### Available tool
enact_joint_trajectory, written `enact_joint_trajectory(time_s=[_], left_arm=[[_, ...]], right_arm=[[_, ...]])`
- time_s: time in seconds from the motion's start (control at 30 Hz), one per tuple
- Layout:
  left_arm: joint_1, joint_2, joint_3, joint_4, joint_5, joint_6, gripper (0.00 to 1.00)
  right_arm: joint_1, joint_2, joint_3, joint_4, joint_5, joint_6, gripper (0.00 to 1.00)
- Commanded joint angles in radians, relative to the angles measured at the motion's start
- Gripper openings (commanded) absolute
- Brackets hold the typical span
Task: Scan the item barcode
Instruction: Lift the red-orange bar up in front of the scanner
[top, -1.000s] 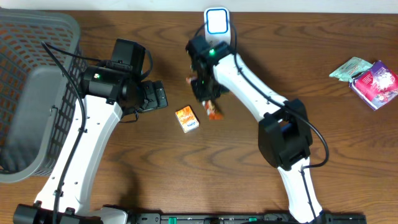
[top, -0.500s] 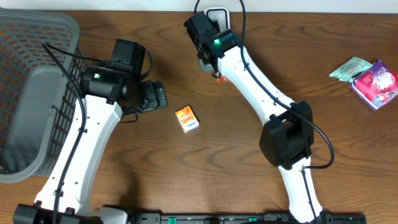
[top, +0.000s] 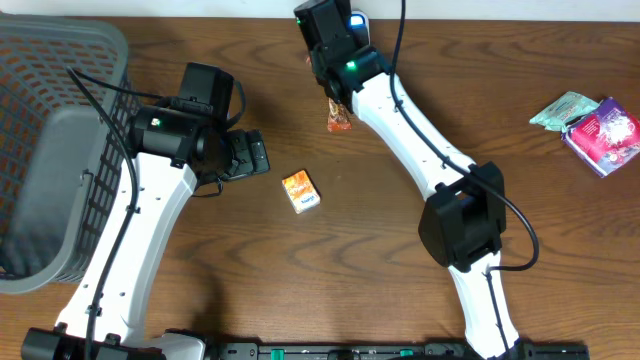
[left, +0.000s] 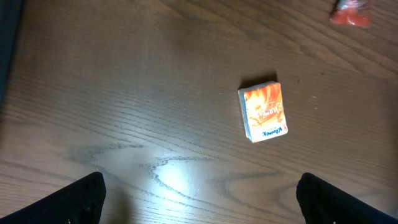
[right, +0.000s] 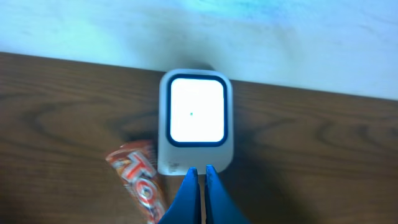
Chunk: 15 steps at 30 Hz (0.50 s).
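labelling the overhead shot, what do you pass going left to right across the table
basket → left hand → orange box → snack bar → green pouch → purple packet

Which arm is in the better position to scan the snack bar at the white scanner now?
Right. The shut right gripper hangs empty near the snack bar beside the scanner; the open left gripper hangs left of the orange box.

Scanner (right: 196, 118) upright at centre, white screen lit, on brown wood tabletop (right: 311, 155) near its far edge; pale wall (right: 249, 37) behind. Red bar (right: 138, 177) just left of scanner's base, tilted, running off bottom edge. Tool (right: 199, 174): blue fingers pressed together, tips before scanner's base.
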Motion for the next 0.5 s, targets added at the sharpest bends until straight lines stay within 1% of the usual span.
enact_joint_trajectory(time_s=[0.0, 0.03, 0.1, 0.13, 0.17, 0.23, 0.3, 0.4, 0.47], left_arm=[[0.003, 0.007, 0.007, -0.003, -0.016, 0.016, 0.98], [0.003, 0.007, 0.007, -0.003, -0.016, 0.016, 0.98], [0.003, 0.007, 0.007, -0.003, -0.016, 0.016, 0.98], [0.003, 0.007, 0.007, -0.003, -0.016, 0.016, 0.98], [0.003, 0.007, 0.007, -0.003, -0.016, 0.016, 0.98], [0.003, 0.007, 0.007, -0.003, -0.016, 0.016, 0.98], [0.003, 0.007, 0.007, -0.003, -0.016, 0.016, 0.98], [0.003, 0.007, 0.007, -0.003, -0.016, 0.016, 0.98], [0.003, 0.007, 0.007, -0.003, -0.016, 0.017, 0.98]], right_arm=[[-0.035, 0.005, 0.017, -0.028, -0.116, 0.032, 0.10], [-0.039, 0.011, 0.016, -0.036, -0.156, 0.035, 0.16], [-0.047, 0.031, 0.015, -0.051, -0.233, 0.050, 0.33], [-0.048, 0.045, 0.015, -0.061, -0.270, 0.050, 0.44], [-0.050, 0.060, 0.015, -0.074, -0.311, 0.050, 0.51], [-0.049, 0.091, 0.015, -0.089, -0.353, 0.049, 0.57], [-0.047, 0.127, 0.015, -0.100, -0.353, 0.048, 0.62], [-0.047, 0.201, 0.015, -0.106, -0.351, 0.045, 0.61], [-0.048, 0.232, 0.015, -0.115, -0.352, 0.046, 0.56]])
